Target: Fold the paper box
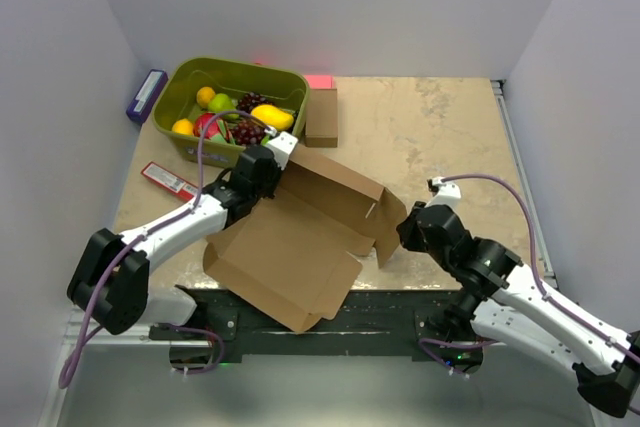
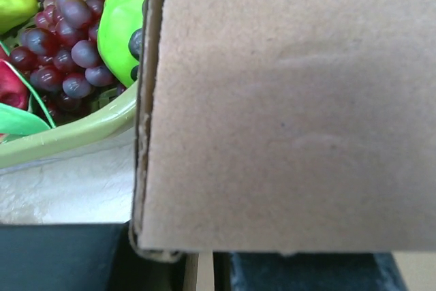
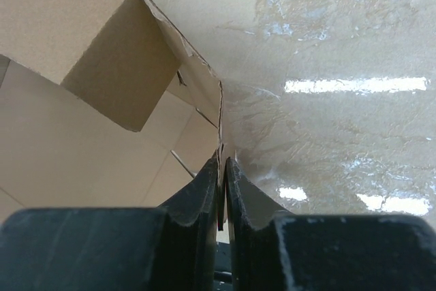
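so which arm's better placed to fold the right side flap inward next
Likely right: the right pincer is shut on that flap's edge of the paper box; the left pincer clamps the far wall beside the basket.

White arms [image 1: 175,227], black joints [image 1: 105,282], looping purple cables [image 1: 500,182].

a robot lab: bare white walls [image 1: 60,67] boxing in a worktable [image 1: 430,127].

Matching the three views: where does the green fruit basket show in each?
Top external: green fruit basket at upper left.
Left wrist: its rim crosses the lower left, grapes above it.
Right wrist: not in it.
Shared landmark: the paper box, in all three views.
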`<act>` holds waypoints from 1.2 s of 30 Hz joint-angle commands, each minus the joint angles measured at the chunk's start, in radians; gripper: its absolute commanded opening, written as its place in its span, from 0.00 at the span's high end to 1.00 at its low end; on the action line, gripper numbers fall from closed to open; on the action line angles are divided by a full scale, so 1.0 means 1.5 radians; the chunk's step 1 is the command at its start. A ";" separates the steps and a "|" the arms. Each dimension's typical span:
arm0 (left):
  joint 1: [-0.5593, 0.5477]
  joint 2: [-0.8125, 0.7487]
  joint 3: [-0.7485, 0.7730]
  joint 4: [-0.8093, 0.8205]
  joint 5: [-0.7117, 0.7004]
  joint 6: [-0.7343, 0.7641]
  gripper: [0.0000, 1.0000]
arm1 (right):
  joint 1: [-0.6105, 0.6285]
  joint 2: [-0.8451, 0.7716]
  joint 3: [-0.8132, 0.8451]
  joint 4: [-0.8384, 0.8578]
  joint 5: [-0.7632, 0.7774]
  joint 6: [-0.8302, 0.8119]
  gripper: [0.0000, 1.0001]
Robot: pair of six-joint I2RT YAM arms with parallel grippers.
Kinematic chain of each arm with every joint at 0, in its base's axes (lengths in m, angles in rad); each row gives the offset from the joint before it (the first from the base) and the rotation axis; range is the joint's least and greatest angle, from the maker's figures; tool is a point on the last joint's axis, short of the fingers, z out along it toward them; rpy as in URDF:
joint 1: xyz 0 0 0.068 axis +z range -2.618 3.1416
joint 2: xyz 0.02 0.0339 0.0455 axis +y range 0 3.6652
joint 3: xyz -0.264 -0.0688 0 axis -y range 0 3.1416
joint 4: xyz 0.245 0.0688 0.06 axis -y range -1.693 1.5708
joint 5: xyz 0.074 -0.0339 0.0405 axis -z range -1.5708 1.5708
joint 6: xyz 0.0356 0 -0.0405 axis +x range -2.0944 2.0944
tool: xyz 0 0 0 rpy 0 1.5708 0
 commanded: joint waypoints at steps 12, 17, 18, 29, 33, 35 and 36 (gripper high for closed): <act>-0.013 0.003 -0.013 0.074 -0.190 0.003 1.00 | 0.000 -0.031 0.041 -0.015 -0.014 0.012 0.87; -0.011 -0.012 -0.020 0.081 -0.180 -0.013 1.00 | 0.001 -0.040 0.038 -0.018 -0.013 0.017 0.91; -0.011 -0.012 -0.019 0.080 -0.179 -0.014 1.00 | 0.001 -0.039 0.038 -0.020 -0.011 0.017 0.93; 0.023 -0.013 -0.017 0.083 -0.137 -0.031 1.00 | 0.000 -0.044 0.048 -0.040 -0.008 0.019 1.00; 0.031 -0.007 -0.014 0.082 -0.162 -0.032 1.00 | 0.000 -0.047 0.052 -0.048 -0.008 0.022 1.00; 0.033 -0.008 -0.012 0.084 -0.173 -0.034 1.00 | 0.001 -0.049 0.052 -0.047 -0.009 0.023 1.00; 0.032 -0.009 -0.012 0.084 -0.173 -0.052 1.00 | 0.001 -0.050 0.051 -0.046 -0.010 0.023 1.00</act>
